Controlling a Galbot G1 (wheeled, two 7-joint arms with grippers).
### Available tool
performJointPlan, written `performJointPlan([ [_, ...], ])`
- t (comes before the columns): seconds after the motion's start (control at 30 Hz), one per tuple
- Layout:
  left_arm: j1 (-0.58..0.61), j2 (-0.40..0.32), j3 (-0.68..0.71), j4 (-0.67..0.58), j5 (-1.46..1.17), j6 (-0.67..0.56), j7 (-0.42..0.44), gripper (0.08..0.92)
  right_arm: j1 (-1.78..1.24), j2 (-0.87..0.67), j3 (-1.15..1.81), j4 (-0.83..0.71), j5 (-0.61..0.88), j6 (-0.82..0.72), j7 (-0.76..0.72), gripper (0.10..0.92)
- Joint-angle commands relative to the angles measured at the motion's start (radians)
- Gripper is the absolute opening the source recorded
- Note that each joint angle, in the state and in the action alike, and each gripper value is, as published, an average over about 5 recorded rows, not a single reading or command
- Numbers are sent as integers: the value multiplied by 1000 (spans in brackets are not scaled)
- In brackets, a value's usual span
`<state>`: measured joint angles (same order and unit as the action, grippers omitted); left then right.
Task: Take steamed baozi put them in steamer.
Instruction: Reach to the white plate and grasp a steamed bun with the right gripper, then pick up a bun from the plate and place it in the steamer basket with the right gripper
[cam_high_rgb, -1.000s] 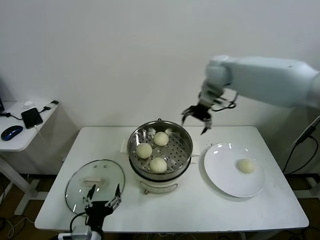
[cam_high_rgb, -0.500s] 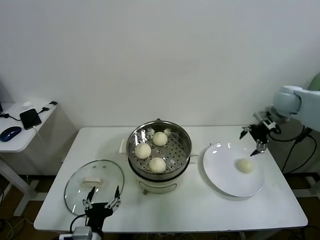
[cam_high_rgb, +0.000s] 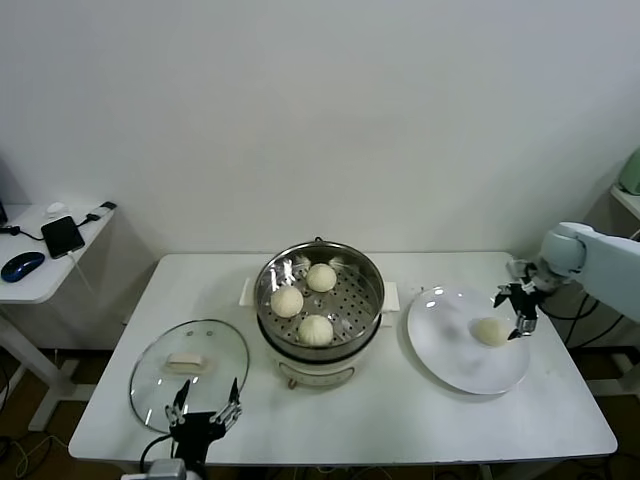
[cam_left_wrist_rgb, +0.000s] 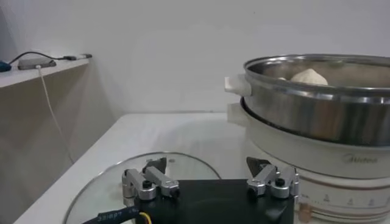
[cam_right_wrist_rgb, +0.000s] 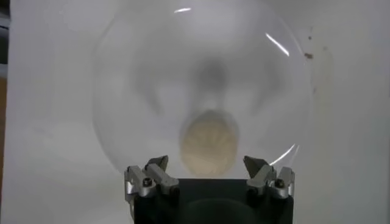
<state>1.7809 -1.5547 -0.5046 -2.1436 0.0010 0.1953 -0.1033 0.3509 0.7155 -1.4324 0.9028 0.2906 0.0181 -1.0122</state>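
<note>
The right gripper (cam_high_rgb: 512, 308) had swung away from above the round shiny steel steamer (cam_high_rgb: 320, 298) and come down over the flat round white plate (cam_high_rgb: 466, 340), at about three o'clock from the pot. It hung just above the last small round cream-white bun (cam_high_rgb: 491, 331), on the bun's two o'clock side. In the right wrist view its fingers (cam_right_wrist_rgb: 149, 176) were spread wide apart and held nothing, with the bun (cam_right_wrist_rgb: 209, 144) sitting in line between them.

Three more cream-white buns (cam_high_rgb: 316, 329) already lay on the holey tray inside the steamer. The last bun rested on the plate, toward its three o'clock edge.

The bun looked soft and light, so a hard squeeze would likely dent it. Its skin looked smooth and a bit slippery. The best place to take hold seemed to be its two round sides, low down near the middle, with a gentle pinch.

The right arm reached in from the right edge of the table, bent down at the wrist so the claw pointed at the plate.

The left gripper (cam_high_rgb: 203, 405) waited at the table's near edge, at six o'clock from the round clear glass lid (cam_high_rgb: 190, 371). Its fingers were spread open and empty too.
</note>
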Motion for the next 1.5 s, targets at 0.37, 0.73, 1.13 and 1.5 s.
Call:
performJointPlan([
  [0.37,0,-2,4,5,7,1,0,823,-172,100,167,-163,-86,11,29,798],
  [0.73,7,1,5,-9,11,8,0,823,373,28,-245,157,191,-54,-20,662],
  [1.13,-2,13,19,-37,9,21,7,823,865,286,-435,591,788,-322,84,663],
  [1.5,-5,15,26,-49,0,15,4,823,543,479,-389,557,750,-413,249,662],
])
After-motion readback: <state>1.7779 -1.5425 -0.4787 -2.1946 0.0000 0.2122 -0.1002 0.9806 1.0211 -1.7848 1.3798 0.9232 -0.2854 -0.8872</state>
